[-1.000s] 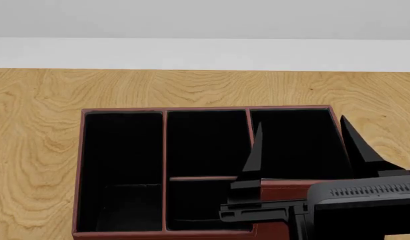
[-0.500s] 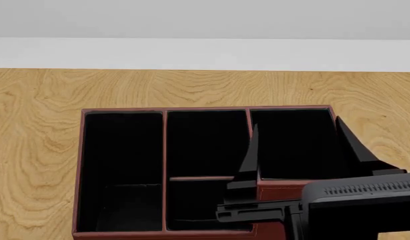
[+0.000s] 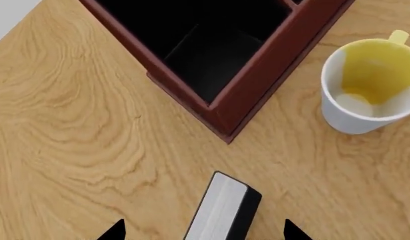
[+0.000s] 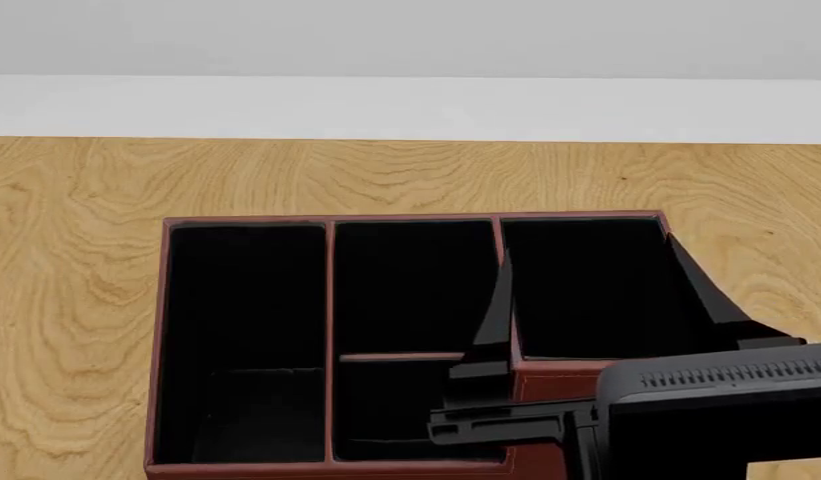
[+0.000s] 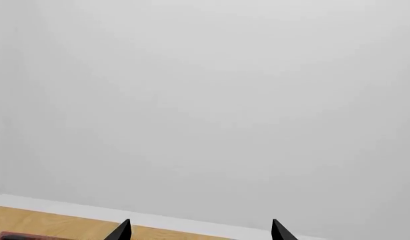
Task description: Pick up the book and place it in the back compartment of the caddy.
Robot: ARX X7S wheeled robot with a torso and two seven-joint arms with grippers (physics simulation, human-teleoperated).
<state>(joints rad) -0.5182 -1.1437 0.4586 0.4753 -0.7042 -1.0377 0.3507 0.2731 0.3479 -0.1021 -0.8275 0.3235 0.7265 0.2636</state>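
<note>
Left wrist view first: left gripper [image 3: 203,231] spread wide and empty, only the two black tips showing, one to either side of the book [image 3: 221,207] and clear of it. Book on the wooden table [image 3: 71,140], pale page edges turned up toward the camera, black cover down one flank, near end just short of the caddy [image 3: 258,80] corner but apart from it. White cup with a yellow inside [image 3: 371,90] beside the caddy, well off the book. Judged step: closing on the book, not yet begun. To do it well: descend straight, keep the book centred between the tips, square the jaws to its two black covers rather than its ends, and close only once the tips sit well below the page edges. Lift clear of the caddy wall before swinging across. Seen from the head: right gripper [image 4: 586,255] also wide open with nothing in it, hanging over the caddy's right-hand cell. Back compartment [image 4: 383,410] taken to be the larger middle cell above the cross-wall, partly covered by that arm, so best drawn aside first. No book in the head view.
</note>
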